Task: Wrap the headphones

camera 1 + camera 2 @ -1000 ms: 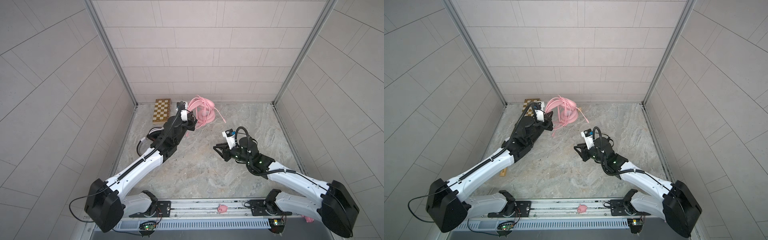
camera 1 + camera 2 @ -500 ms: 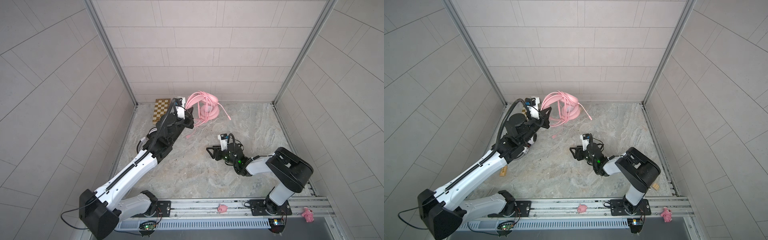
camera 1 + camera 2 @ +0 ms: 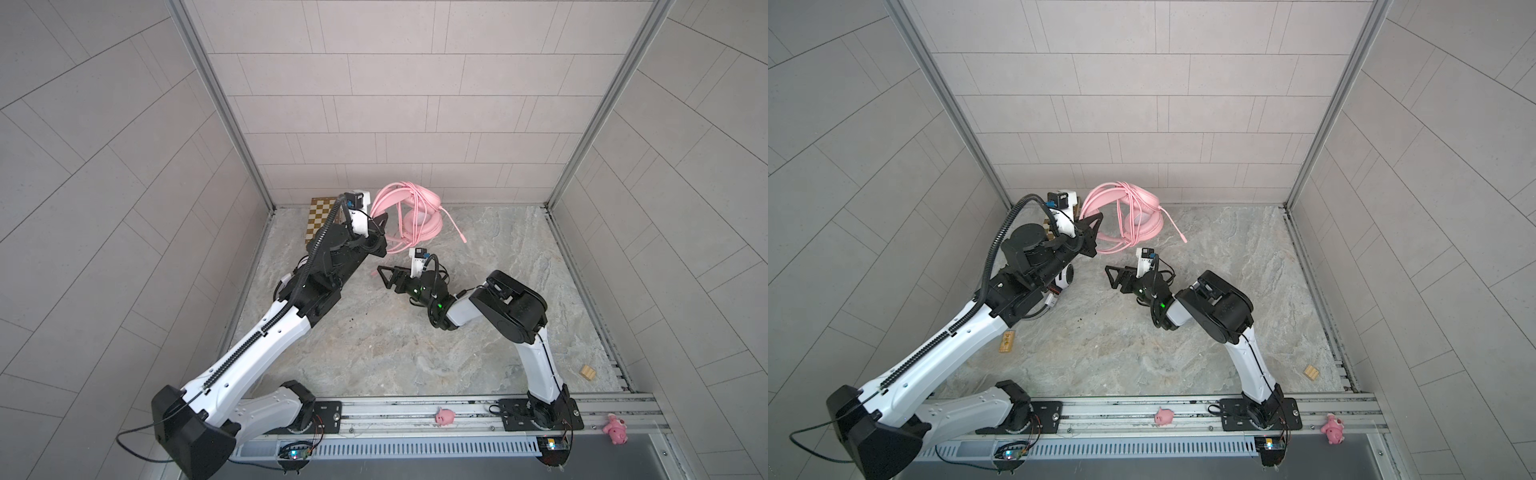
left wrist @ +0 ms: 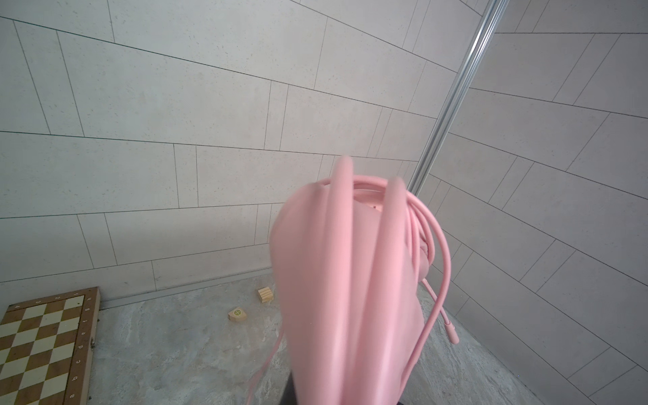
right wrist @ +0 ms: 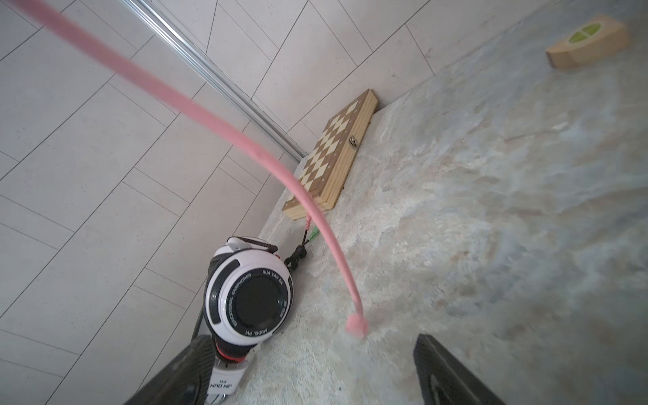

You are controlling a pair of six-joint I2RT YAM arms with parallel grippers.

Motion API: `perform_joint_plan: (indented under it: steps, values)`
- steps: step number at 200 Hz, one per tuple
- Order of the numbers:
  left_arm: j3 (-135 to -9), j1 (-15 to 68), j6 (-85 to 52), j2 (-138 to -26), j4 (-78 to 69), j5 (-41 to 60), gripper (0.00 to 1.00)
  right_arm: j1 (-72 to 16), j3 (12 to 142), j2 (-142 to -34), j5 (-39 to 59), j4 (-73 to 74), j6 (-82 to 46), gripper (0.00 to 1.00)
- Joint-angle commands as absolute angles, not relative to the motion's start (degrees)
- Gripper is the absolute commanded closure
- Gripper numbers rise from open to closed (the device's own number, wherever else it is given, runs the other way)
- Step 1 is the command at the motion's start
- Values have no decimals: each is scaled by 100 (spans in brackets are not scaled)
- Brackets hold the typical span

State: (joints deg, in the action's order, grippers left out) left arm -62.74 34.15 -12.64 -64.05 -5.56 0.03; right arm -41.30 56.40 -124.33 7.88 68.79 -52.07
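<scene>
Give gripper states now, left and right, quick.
Left gripper: closed, holding the pink headphones.
Right gripper: jaws open, holding nothing.

Light is bright, even and diffuse, falling from above. The pale tiled walls (image 3: 1142,83) show no glare, and the arms cast only faint, soft-edged shadows on the marbled floor (image 3: 374,353). Both top views are sharp, though the wide lens bows the tile lines toward the left and right edges. In the left wrist view the pink headset (image 4: 350,298) is so close that it looks soft, while the far wall is crisp. In the right wrist view the pink cord (image 5: 245,140) is a smeared streak and the floor is blurred — yet the lettering on the white headset (image 5: 250,301) reads clearly.
</scene>
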Motion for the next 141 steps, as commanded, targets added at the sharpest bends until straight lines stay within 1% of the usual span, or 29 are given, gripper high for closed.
perform_joint_plan:
  steps: [1,41,55,64,74,95,109,119,128,141]
  values:
    - [-6640,3437,-1363,-6134,-1122,66,100,-4222,6048,-12741,601,6585,-5396,11]
    - [-6652,3437,-1371,-6095,-1073,75,100,-4332,6846,-13271,408,6135,-5448,14]
    - [-6659,3437,-1378,-6086,-1040,94,100,-4391,7087,-13454,420,6108,-5516,18]
    - [-6662,3437,-1372,-6091,-1024,89,100,-4429,7229,-13561,412,6094,-5567,22]
    - [-6653,3437,-1359,-6086,-1012,79,100,-4485,7348,-13645,405,6125,-5591,32]
    - [-6661,3429,-1338,-6089,-981,12,100,-4557,7448,-13691,376,6074,-5572,68]
    - [-6670,3428,-1299,-6090,-937,2,100,-4553,7335,-13629,406,6113,-5541,84]
    - [-6683,3428,-1259,-6091,-903,-25,100,-4544,7174,-13516,449,6122,-5468,91]
    - [-6680,3419,-1210,-6091,-888,-80,100,-4541,6968,-13369,517,6095,-5371,94]
    - [-6656,3425,-1132,-6097,-877,-177,100,-4540,6618,-13062,602,6007,-5275,96]
